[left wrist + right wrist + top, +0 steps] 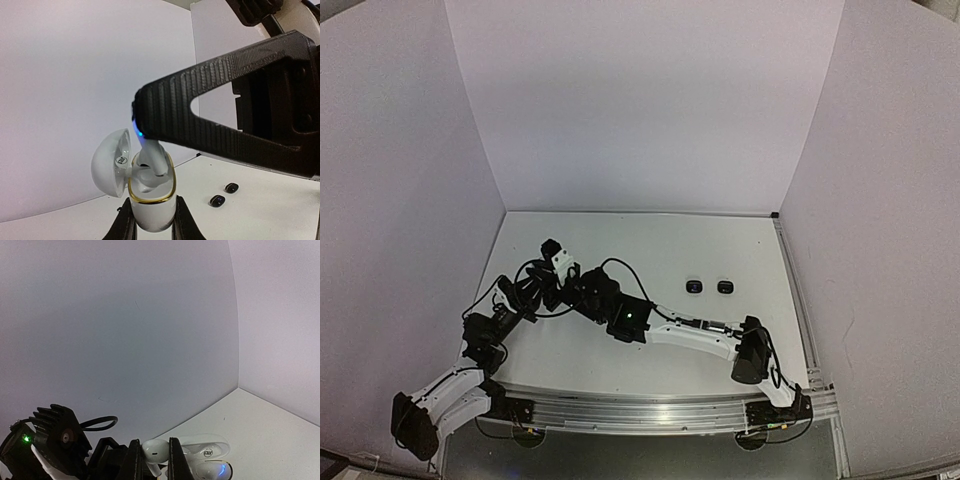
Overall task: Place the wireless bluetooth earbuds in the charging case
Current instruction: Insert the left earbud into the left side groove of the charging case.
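Your right gripper (pixel 153 460) is clamped on a white earbud (pixel 156 451), whose stem dips into the open charging case (pixel 150 202). Your left gripper (pixel 152 227) grasps that white, gold-rimmed case by its base, holding it upright with the lid hinged back, over the near-left part of the table (pixel 720 240). Farther right on the table, two closed black cases lie side by side.
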Controlling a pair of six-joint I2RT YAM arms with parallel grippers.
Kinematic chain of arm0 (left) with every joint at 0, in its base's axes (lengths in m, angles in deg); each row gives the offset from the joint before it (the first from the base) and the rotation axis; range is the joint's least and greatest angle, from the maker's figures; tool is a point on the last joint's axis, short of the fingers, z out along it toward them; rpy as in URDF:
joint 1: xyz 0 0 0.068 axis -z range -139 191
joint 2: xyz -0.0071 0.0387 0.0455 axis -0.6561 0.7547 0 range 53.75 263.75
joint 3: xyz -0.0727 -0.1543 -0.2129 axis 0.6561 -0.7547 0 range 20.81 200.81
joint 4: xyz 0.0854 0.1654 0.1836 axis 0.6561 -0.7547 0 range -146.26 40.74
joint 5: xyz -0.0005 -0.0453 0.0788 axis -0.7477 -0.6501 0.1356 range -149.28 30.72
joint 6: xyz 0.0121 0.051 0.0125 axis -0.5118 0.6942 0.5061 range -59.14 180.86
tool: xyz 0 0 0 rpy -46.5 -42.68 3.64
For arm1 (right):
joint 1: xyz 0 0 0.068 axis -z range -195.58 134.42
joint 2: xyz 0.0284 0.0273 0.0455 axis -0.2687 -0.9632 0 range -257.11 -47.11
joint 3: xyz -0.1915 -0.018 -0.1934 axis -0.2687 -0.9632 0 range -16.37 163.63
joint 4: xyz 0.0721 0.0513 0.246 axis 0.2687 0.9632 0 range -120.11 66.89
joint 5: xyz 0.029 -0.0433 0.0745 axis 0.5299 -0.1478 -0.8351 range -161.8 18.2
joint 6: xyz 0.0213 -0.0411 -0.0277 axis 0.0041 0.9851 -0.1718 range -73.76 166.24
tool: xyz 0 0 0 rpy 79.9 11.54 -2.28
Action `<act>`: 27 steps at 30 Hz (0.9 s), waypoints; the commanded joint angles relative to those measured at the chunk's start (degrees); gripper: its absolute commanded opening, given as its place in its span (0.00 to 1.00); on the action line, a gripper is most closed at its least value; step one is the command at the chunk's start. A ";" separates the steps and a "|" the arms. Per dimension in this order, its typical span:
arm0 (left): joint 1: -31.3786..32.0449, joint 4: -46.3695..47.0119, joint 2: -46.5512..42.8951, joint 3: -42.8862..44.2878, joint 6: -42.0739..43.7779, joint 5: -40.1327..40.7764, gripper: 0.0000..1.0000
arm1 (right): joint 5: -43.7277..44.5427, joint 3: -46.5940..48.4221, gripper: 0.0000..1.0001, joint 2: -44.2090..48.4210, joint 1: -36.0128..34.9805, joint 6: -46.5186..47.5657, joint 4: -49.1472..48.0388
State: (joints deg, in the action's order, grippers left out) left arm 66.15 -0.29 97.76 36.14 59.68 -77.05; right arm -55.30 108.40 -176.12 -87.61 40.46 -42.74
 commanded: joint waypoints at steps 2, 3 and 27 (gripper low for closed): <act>0.18 0.39 -0.77 2.63 -0.47 0.12 0.00 | 0.99 1.51 0.00 -0.20 0.03 1.00 -1.86; 0.17 0.54 -0.76 2.61 -0.55 0.11 0.00 | 1.20 1.35 0.00 -0.24 0.04 1.17 -1.87; 0.17 1.16 -0.79 2.67 -2.02 -0.11 0.00 | 2.06 -0.66 0.00 -2.50 0.05 4.31 -3.59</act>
State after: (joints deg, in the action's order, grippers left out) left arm 66.13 -0.35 97.63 36.14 58.76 -77.11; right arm -53.76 108.34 -177.66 -87.57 44.49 -44.07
